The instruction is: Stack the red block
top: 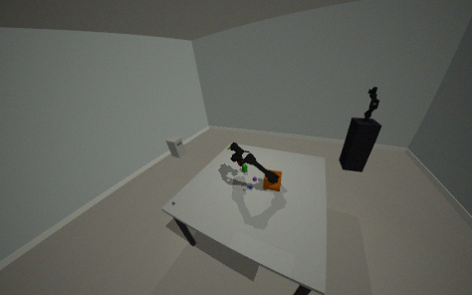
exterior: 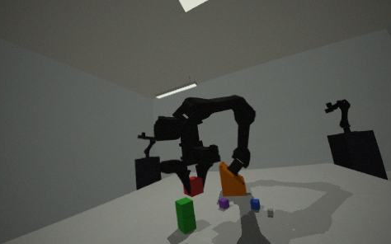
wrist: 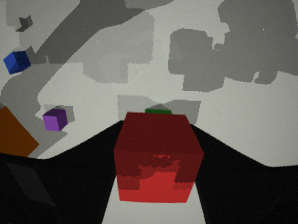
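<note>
wrist: jaws pinching red block (wrist: 158, 156) (about half spread), held off table (exterior: 308, 214).

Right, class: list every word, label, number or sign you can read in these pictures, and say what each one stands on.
None: no view shows any readable text.
The red block, the green tower, the orange base and the small purple cube and blue cube all have plain faces.

Matt red block (wrist: 158, 156), matt green tower (exterior: 186, 214), flat black arm (exterior: 222, 111); smooth pale matt table (exterior: 329, 222)
</note>
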Tool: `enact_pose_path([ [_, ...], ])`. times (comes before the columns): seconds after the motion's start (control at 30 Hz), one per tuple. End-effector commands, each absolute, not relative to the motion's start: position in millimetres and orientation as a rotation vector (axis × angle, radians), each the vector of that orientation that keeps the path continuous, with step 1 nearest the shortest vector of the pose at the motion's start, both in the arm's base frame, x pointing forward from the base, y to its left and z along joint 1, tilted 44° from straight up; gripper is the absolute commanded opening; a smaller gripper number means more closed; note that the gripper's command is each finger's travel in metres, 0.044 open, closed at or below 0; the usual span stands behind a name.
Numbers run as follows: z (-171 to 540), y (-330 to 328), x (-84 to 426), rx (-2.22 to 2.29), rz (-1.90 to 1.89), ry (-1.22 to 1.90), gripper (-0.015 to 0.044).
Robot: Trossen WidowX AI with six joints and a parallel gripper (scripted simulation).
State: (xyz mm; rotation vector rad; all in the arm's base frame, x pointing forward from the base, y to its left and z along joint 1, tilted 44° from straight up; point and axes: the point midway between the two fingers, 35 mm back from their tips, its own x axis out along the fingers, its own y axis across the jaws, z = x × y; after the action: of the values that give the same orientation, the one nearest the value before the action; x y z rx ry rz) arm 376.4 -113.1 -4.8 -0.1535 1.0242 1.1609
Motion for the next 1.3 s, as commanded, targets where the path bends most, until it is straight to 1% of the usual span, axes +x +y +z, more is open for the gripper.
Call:
enact_pose_path([
  [0.0, -17.2, -128.7, 367.6, -0.154, 1.157, 1.031, 0.0000],
  [0.13, -39.2, -151.9, 350.8, -0.155, 1.157, 1.033, 0.0000],
  [0.23, -43.0, -155.7, 347.7, -0.155, 1.157, 1.033, 0.0000],
  [0.47, -38.1, -145.3, 356.1, -0.154, 1.157, 1.032, 0.0000],
  [0.8, -59.9, -125.3, 356.9, -0.154, 1.158, 1.030, 0.0000],
  [1.27, -60.1, -125.0, 356.8, -0.154, 1.158, 1.030, 0.0000],
])
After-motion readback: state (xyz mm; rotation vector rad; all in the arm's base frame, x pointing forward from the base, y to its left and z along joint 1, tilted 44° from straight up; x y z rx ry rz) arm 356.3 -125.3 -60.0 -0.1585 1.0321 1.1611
